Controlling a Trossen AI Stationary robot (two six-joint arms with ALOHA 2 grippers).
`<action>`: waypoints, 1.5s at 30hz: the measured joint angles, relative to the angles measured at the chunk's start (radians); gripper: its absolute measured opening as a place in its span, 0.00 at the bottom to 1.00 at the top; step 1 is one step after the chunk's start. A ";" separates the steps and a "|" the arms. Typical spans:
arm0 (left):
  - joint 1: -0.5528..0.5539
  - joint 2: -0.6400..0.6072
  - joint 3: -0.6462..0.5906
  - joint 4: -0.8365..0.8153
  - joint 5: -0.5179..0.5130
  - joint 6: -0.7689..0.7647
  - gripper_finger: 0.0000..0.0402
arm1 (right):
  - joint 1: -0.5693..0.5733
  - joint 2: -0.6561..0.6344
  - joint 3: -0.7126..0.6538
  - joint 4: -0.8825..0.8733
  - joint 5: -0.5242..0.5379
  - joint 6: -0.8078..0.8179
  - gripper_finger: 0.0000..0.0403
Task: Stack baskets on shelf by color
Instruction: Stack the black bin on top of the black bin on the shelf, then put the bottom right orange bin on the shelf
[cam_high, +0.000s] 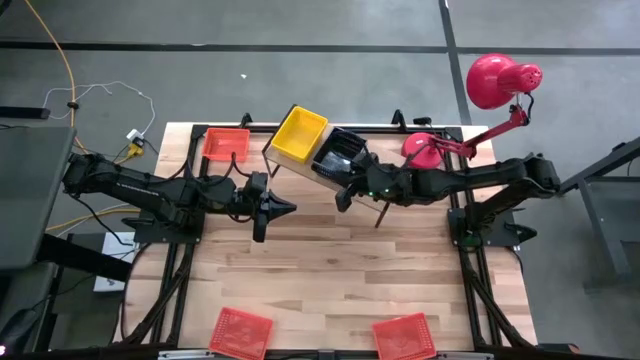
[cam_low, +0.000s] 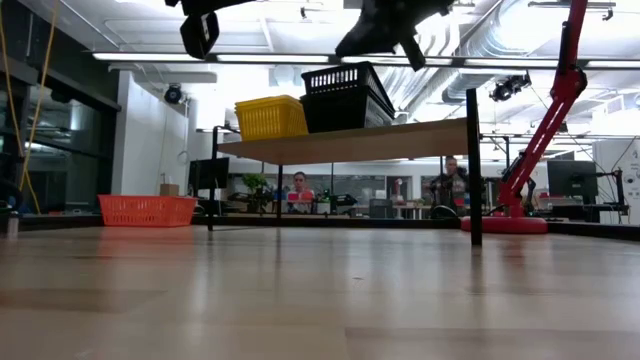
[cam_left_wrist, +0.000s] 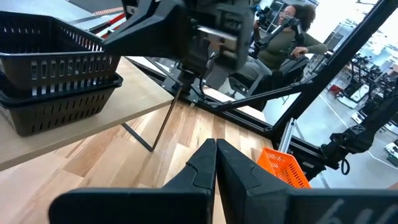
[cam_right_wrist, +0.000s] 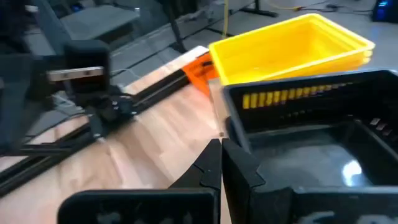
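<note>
My plank table (cam_high: 330, 270) carries the shelf (cam_low: 345, 142) at its far edge, a red lamp (cam_high: 495, 80) beside it, and a room with seated people beyond (seen in the low view). On the shelf sit the yellow baskets (cam_high: 298, 133) and black baskets (cam_high: 338, 155); orange-red baskets (cam_high: 227, 143) lie on the table. My right gripper (cam_high: 343, 199), fingers closed on the rim, holds one of the black ones at a tilt. My left gripper (cam_high: 285, 208) waits mid-table, likewise closed.

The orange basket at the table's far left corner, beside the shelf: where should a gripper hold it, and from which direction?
Grip one long rim wall of the orange basket, coming straight down from above. It sits upright on the table with its mouth open, so the thin rim is exposed.
</note>
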 joint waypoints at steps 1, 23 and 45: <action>0.000 0.000 0.000 0.000 0.000 0.000 0.00 | -0.001 0.001 0.000 -0.003 0.017 0.000 0.00; 0.026 -0.039 0.034 -0.010 0.071 0.034 0.00 | -0.001 -0.023 -0.001 -0.054 0.028 -0.028 0.00; 0.081 -0.292 0.108 -0.159 0.056 0.212 0.00 | 0.101 -0.272 0.000 -0.062 -0.309 -0.179 0.00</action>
